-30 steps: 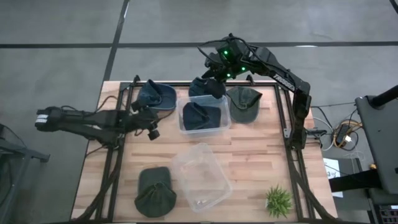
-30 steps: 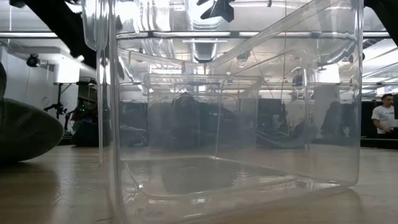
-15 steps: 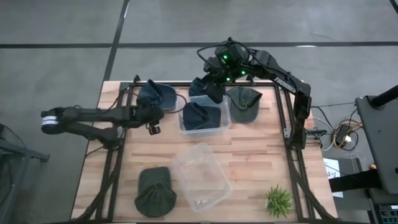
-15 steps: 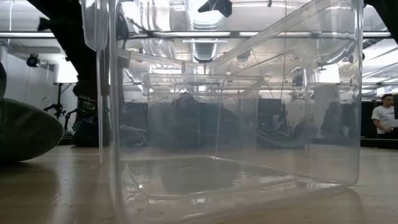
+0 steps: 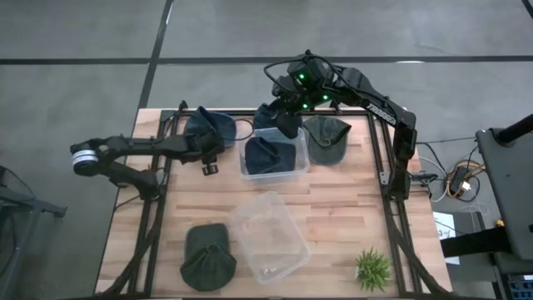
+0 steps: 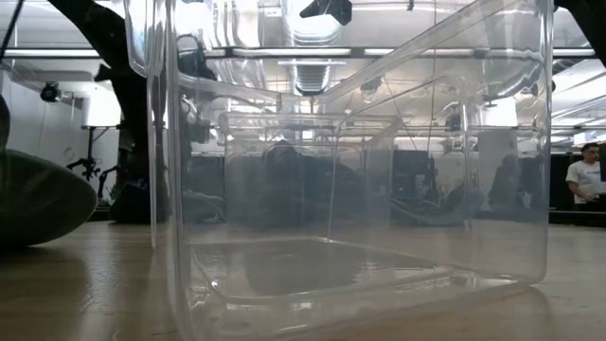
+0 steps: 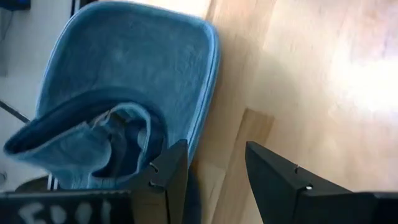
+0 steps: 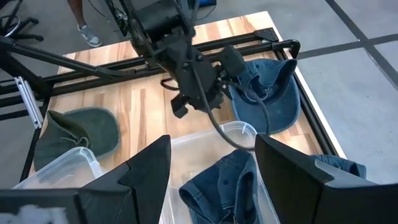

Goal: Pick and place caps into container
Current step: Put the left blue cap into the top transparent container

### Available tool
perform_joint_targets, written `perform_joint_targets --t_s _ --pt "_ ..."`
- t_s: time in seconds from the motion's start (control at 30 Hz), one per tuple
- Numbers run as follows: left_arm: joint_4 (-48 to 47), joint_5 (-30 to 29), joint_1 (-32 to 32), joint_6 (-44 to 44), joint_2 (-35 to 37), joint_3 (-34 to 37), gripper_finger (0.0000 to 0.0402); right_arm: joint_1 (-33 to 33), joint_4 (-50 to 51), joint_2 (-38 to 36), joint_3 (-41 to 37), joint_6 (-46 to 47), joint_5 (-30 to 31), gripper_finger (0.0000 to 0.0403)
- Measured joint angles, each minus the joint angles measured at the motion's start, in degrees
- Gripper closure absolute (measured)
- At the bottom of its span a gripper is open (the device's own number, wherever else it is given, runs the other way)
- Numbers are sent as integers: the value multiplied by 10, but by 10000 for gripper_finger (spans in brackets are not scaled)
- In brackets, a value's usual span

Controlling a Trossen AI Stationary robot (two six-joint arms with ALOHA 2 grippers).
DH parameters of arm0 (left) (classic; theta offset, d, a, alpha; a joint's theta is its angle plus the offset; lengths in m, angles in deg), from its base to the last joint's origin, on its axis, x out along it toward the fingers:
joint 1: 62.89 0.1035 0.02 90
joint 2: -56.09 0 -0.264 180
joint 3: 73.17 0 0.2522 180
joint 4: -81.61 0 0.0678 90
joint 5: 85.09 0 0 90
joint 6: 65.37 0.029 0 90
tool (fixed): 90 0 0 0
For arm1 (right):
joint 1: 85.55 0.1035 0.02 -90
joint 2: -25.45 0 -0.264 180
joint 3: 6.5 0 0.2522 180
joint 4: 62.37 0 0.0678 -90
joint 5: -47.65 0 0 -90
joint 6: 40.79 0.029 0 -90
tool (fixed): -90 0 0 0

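1. Left gripper [image 7: 208, 171] jaws open, right beside navy cap [image 5: 208, 127] at table's [image 5: 350, 200] far-left corner.
2. Right gripper [image 8: 211, 168] jaws open, above container [image 5: 271, 158] holding navy cap.

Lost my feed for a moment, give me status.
Left gripper open beside blue cap at table's far edge. Right gripper open, above bin holding one blue cap. Nothing blocking.

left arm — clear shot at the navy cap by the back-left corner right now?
Probably yes. The left tool is open, right beside the navy cap, with bare table around it and nothing between; the right tool waits over by the bin.
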Motion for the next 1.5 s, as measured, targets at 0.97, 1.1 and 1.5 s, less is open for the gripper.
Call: perform_joint_targets --t_s 0.97,1.1,1.5 --pt "-14 -8 42 43 -70 -63 395 0 0 1 0 11 0 177" --pt "-78 -8 43 43 -32 -95 395 0 1 1 0 16 1 177" --pt "-189 -38 44 16 128 -188 395 -3 -3 1 0 54 56 177"
